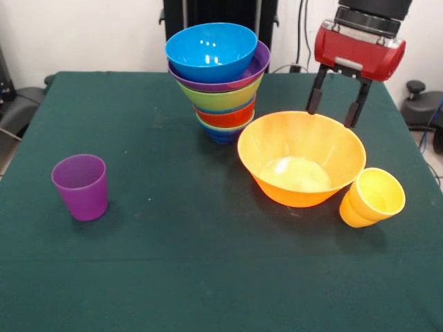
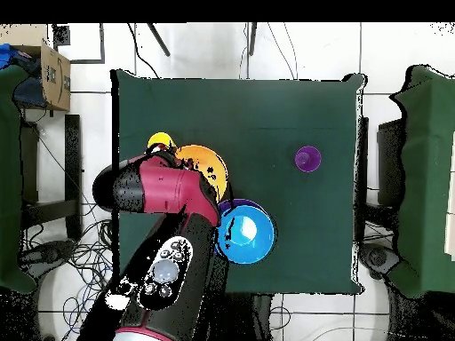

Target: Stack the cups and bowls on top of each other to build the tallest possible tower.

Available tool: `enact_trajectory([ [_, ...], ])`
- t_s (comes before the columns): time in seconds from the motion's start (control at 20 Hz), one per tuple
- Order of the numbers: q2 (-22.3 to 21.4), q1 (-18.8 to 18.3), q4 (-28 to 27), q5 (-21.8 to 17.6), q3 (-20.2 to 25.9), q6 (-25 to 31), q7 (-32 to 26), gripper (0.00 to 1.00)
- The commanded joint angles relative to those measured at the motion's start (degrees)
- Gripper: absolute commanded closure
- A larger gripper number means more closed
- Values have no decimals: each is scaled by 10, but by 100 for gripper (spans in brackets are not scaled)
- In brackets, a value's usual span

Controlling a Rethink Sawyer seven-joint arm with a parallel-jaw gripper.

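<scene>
A tower [image 1: 220, 79] of nested bowls stands at the far middle of the table, a large blue bowl [image 1: 210, 50] on top, then wide purple, green, red-orange and dark blue below. A large orange bowl [image 1: 301, 158] sits alone to its right. A yellow cup [image 1: 372, 198] lies tilted against the orange bowl's right side. A purple cup [image 1: 81, 186] stands upright at the left. My gripper [image 1: 334, 106] is open and empty, hanging high near the orange bowl's right side. In the overhead view the arm [image 2: 169, 191] hides part of the orange bowl [image 2: 206, 165]; the blue bowl [image 2: 244, 232] shows beside it.
The green table [image 1: 208, 263] has open cloth across the front and between the purple cup and the tower. Chairs and cables stand beyond the table's edges. A cardboard box [image 2: 53, 75] sits off the table's corner.
</scene>
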Motion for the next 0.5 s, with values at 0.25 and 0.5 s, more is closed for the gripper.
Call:
enact_trajectory([
  [0.25,26,36,27,16,24,-3,108,0],
  [0.5,26,37,27,16,29,-9,101,0],
])
